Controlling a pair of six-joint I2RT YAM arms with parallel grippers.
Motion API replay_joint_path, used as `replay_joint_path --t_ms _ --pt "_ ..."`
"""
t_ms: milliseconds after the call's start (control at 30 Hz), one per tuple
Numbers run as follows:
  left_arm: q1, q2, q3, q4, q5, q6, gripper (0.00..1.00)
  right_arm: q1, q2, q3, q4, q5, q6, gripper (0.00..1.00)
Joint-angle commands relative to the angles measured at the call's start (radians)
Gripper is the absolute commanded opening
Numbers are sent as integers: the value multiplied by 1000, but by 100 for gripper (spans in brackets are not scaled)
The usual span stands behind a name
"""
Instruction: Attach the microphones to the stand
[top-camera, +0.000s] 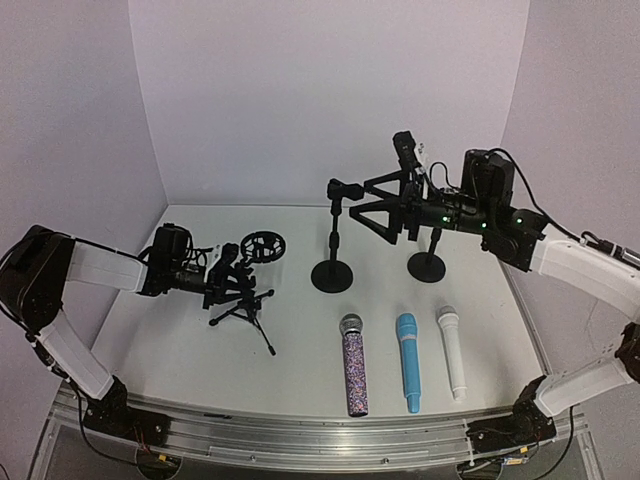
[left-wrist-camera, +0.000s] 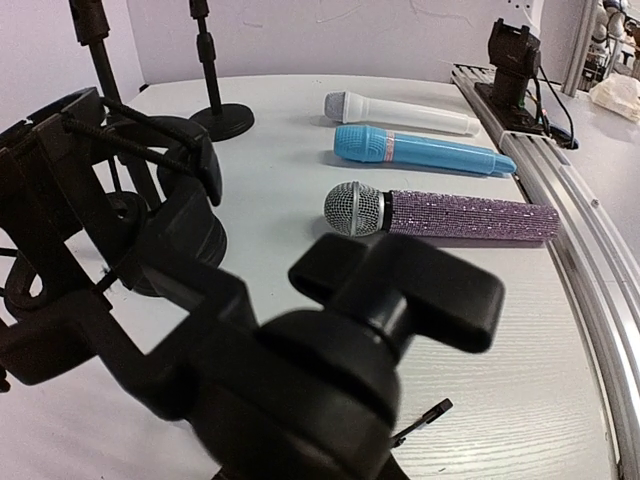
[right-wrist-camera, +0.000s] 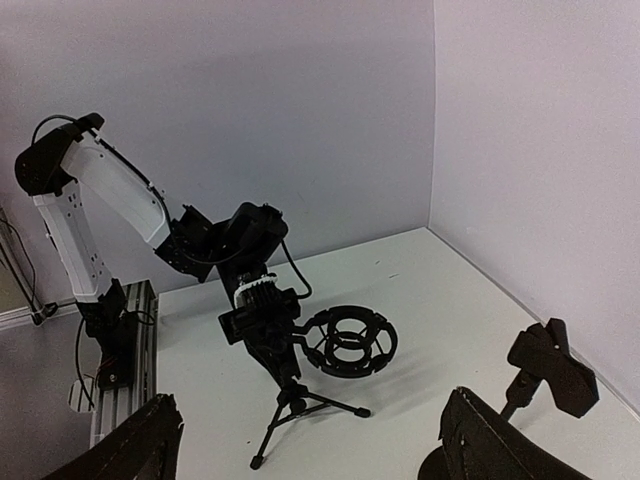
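Three microphones lie side by side on the table's near right: glittery purple-silver, light blue and white. They show again in the left wrist view: glittery, blue, white. A small black tripod stand carries a ring-shaped shock mount. My left gripper is shut on its upper post, and its clamp knob fills the left wrist view. My right gripper hangs open and empty above the table, facing the tripod stand.
Two black round-base stands rise behind the microphones, one with a clip on top, the other under my right arm. White walls close in the back and both sides. A metal rail runs along the near edge.
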Motion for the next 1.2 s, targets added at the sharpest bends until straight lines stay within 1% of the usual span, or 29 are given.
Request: replay_joint_path --t_ms 0,200,333,433,567,733,767,800,900,1000,1100,1167 --pt "-1 32 52 -97 -13 193 0 17 21 40 18 -1 -18 88" --pt "-1 53 76 -114 -35 190 0 25 50 41 30 -3 -17 88" --pt "-2 68 100 -141 -43 179 6 28 60 45 37 -4 -18 88" --pt "0 87 141 -203 -50 151 8 28 62 46 41 -4 -20 88" --pt "0 104 168 -315 -47 194 7 30 62 43 43 1 -24 89" --pt "2 125 183 -334 -64 187 10 30 63 41 44 4 -27 89" --pt "2 127 186 -335 -61 185 14 30 64 41 44 4 -27 89" --pt "3 128 190 -338 -56 183 21 30 66 42 44 4 -28 89" --pt "3 125 208 -367 -40 190 48 30 70 46 46 2 -28 90" --pt "7 113 242 -448 -30 244 65 30 74 49 46 -1 -28 90" --pt "27 106 288 -544 -32 290 72 30 77 52 46 -5 -26 90" --pt "53 91 314 -583 -32 292 75 30 78 52 47 -8 -23 90"
